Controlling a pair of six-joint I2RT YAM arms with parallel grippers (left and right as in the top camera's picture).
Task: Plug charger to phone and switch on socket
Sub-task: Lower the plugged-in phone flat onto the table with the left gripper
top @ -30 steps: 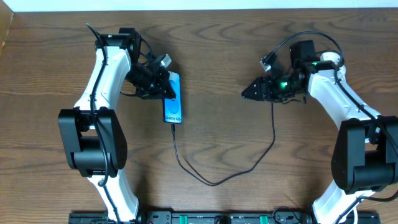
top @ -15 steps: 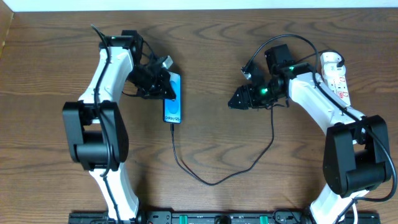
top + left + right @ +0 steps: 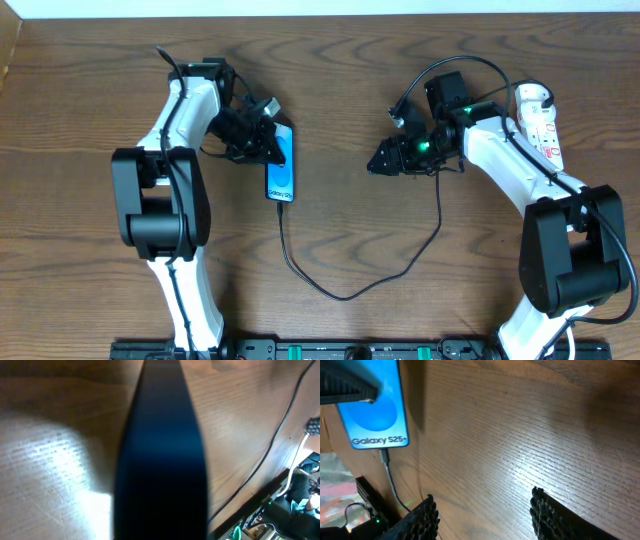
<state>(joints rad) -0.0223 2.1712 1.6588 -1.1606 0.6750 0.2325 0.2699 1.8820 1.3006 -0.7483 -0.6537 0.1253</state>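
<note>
The phone [image 3: 281, 170] is held above the wooden table with its blue screen up; the right wrist view shows it [image 3: 375, 415] with "Galaxy S25+" text. The charger cable [image 3: 340, 294] loops across the table, and its plug tip [image 3: 281, 203] sits in the phone's bottom end [image 3: 384, 455]. My left gripper [image 3: 268, 143] is closed on the phone's upper left edge, one finger [image 3: 347, 385] over the screen. In the left wrist view the phone is a dark blur [image 3: 162, 460]. My right gripper [image 3: 378, 166] is open and empty [image 3: 482, 510], right of the phone. The white socket [image 3: 540, 125] lies far right.
A dark equipment rail with green lights [image 3: 350, 350] runs along the table's front edge. The cable [image 3: 438, 190] passes under my right arm. The table's back edge meets a white strip [image 3: 320, 8].
My right arm swung left a second ago, uncovering the socket, and has since held still. My left gripper shifted slightly and the phone turned a little.
</note>
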